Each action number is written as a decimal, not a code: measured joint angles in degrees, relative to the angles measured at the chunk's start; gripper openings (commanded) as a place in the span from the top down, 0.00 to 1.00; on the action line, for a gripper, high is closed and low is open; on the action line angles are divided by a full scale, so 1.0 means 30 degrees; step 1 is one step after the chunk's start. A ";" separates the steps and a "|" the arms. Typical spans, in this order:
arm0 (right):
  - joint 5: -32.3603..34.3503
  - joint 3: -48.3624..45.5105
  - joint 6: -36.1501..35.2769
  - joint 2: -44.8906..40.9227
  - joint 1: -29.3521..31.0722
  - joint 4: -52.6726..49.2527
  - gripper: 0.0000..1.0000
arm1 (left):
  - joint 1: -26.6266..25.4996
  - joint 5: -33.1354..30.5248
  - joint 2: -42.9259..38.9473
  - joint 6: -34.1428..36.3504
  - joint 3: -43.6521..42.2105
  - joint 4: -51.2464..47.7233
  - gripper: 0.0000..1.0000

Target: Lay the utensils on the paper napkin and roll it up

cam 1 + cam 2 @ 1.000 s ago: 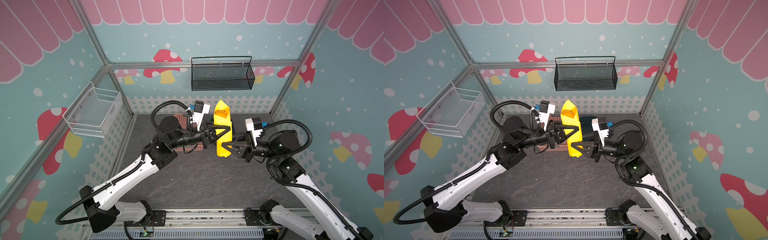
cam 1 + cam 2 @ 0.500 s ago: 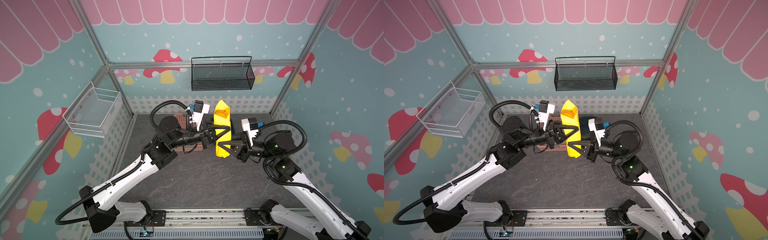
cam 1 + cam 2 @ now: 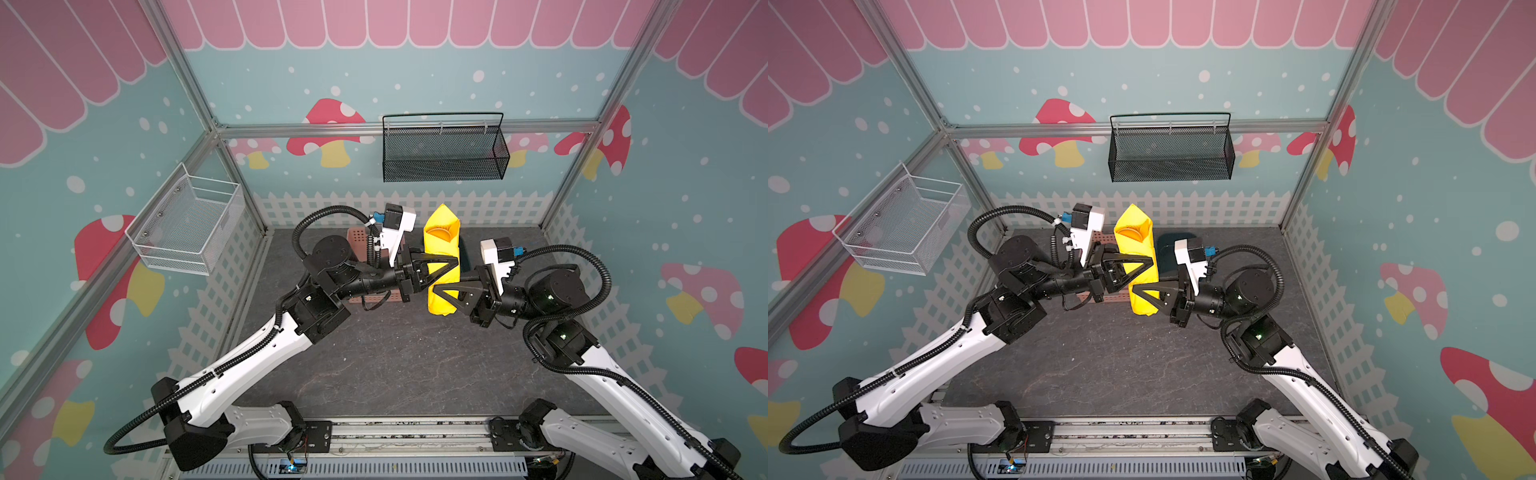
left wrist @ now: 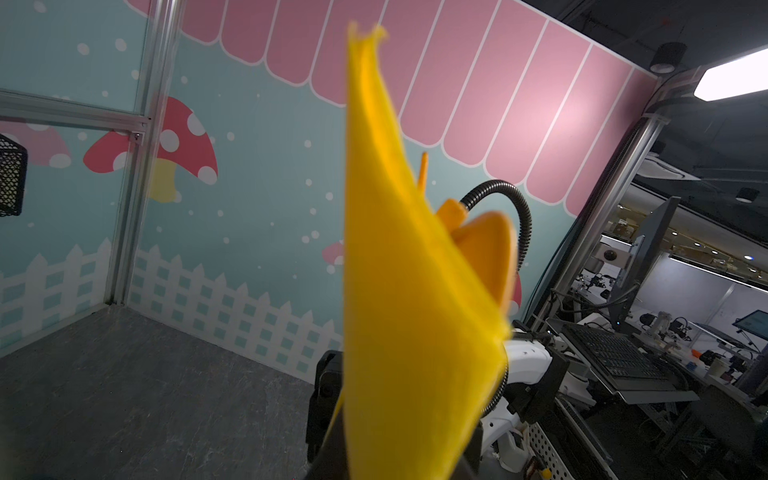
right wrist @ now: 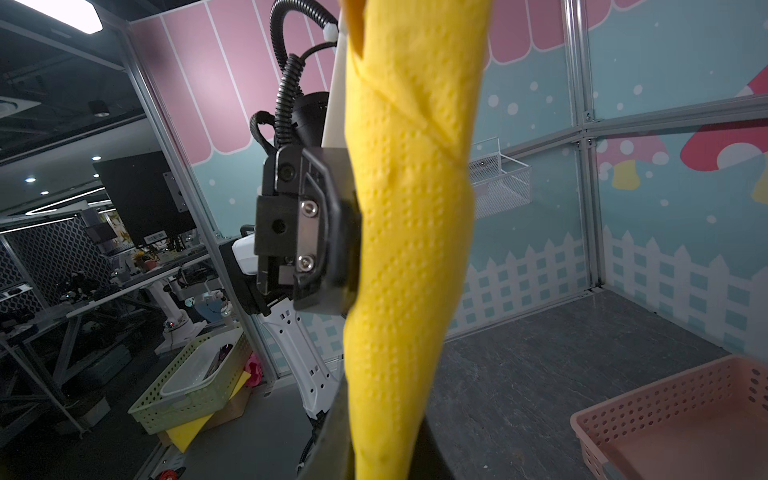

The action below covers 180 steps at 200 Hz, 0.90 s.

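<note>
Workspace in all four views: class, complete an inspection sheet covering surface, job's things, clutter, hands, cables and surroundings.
Surface: dark grey tabletop, nothing spilled seen.
Job's things: paper napkin rolled, upright, held off the tabletop; utensils poking from its top.
Clutter: pink basket behind the left arm.
Hands: right hand shut on the napkin's lower part; left hand astride it higher up, grip cannot be told.
Cables: black hoses loop from both wrists, clear of the napkin.
Surroundings: black mesh basket on back wall, white wire basket on side wall.
</note>
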 measured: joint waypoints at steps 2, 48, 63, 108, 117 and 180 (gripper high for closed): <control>0.0000 -0.0022 -0.0015 -0.0015 0.0000 -0.0007 1.00 | 0.0015 -0.0051 -0.0058 -0.0044 0.0000 -0.0058 0.69; -0.0080 -0.0080 -0.0430 -0.0321 0.0087 -0.0015 1.00 | 0.0066 -0.0933 -0.1421 0.0554 0.0000 -0.1071 0.47; -0.0080 -0.0080 -0.0546 -0.0335 0.0087 -0.0015 1.00 | 0.0080 -0.0976 -0.1617 0.0678 0.0000 -0.1450 0.42; -0.0138 -0.0080 -0.0714 -0.0335 0.0087 -0.0015 1.00 | 0.0087 -0.0197 -0.1581 0.0801 0.0000 -0.2193 0.35; -0.0204 -0.0080 -0.0707 -0.0328 0.0087 0.0029 1.00 | 0.0087 0.0102 -0.1508 0.0758 0.0000 -0.2186 0.34; -0.1013 -0.0080 -0.0532 0.0007 0.0087 0.0641 1.00 | -0.0095 0.1741 0.0153 0.0233 0.0051 -0.1996 0.35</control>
